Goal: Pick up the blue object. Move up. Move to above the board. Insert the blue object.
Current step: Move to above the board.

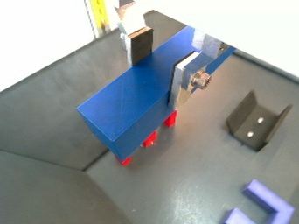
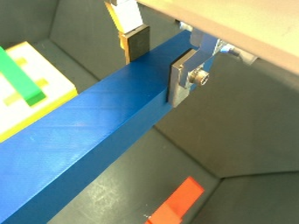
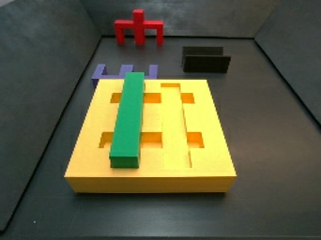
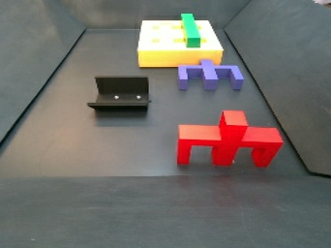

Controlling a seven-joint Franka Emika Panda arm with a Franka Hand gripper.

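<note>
Silver two-finger gripper (image 2: 160, 54) clamps deep-blue rectangular bar (image 2: 87, 144) in both wrist views — red pronged piece (image 1: 149, 137) below, thick yellow-orange grooved board (image 2: 26, 98) nr.

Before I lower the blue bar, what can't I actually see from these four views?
- Gripper and blue object: absent from both side views, out of frame.
- Blue object's far end: cut off by the frame edge in a wrist view.
- Board: only a corner shows in a wrist view, so the bar's alignment over the groove is unknown.
- Red piece: mostly hidden under the bar in a wrist view, though both side views show it.
</note>
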